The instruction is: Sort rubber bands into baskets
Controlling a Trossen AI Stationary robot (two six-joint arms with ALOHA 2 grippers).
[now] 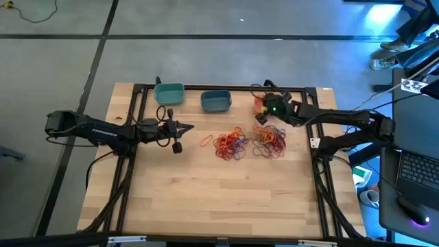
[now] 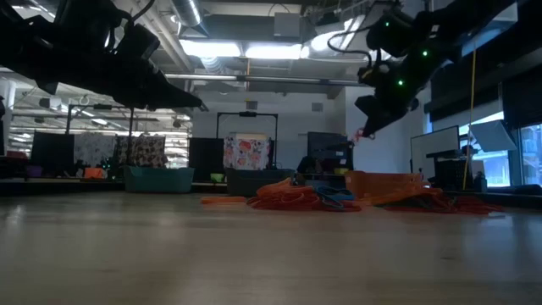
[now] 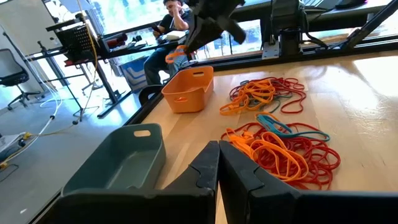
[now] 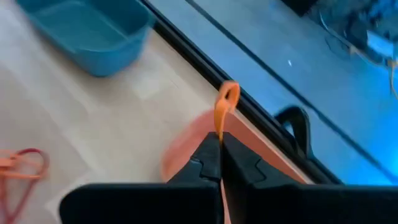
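Two heaps of red, orange and blue rubber bands (image 1: pixel 232 143) (image 1: pixel 269 139) lie mid-table, with one loose orange band (image 1: pixel 206 140) to their left. Along the far edge stand the teal basket (image 1: pixel 169 93), the slate blue basket (image 1: pixel 215 101) and the orange basket (image 1: pixel 258 103). My right gripper (image 1: pixel 260 115) hangs above the orange basket (image 4: pixel 186 155), shut on an orange rubber band (image 4: pixel 227 102). My left gripper (image 1: pixel 191 126) is shut on nothing and hovers left of the heaps, short of the slate blue basket (image 3: pixel 124 162). My right gripper pinches one orange rubber band between its two fingertips (image 4: pixel 211 152). The band's free loop (image 4: pixel 228 96) sticks out beyond the tips. The fingers slant down toward the table's far edge. The band (image 3: pixel 176 54) is lifted clear, above the orange basket (image 3: pixel 186 90).
A black metal frame (image 1: pixel 226 88) runs along the table's far edge and sides, just behind the baskets. The near half of the wooden tabletop (image 1: pixel 219 199) is bare wood. A person (image 3: pixel 171 18) sits beyond the table.
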